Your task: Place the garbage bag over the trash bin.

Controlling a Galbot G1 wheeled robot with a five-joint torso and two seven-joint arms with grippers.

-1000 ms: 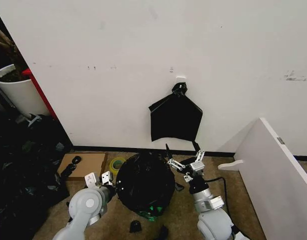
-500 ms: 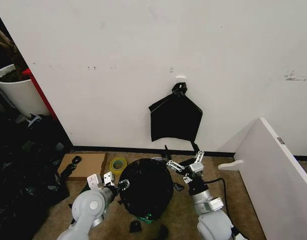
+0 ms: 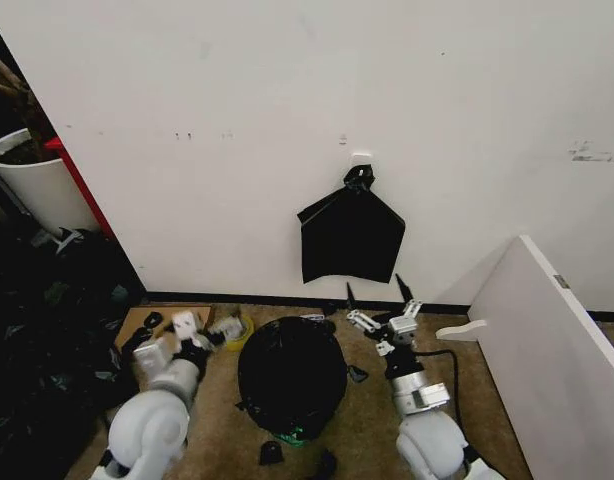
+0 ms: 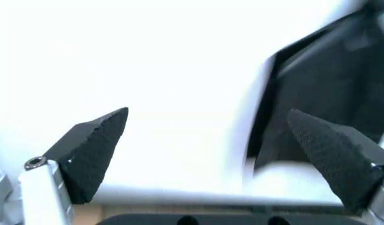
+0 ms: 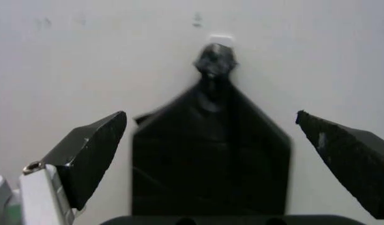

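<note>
The glossy black garbage bag stands as a rounded mound on the floor in the head view, draped over the trash bin. The bin's wall is hidden; a green bit shows at the foot. My left gripper is off to the bag's left, apart from it, and the left wrist view shows its fingertips spread with nothing between them. My right gripper hovers just right of the bag's top, open and empty, facing the wall, with its dark fingertips wide apart in the right wrist view.
A flat black bag hangs from a wall hook. A white pot with soil and a heap of black plastic are at left. Cardboard and a tape roll lie near the left gripper. A white board leans at right.
The left gripper has let go of the bag's left side and swung left and away. The right gripper has drawn back to the right, off the bag's top edge.
</note>
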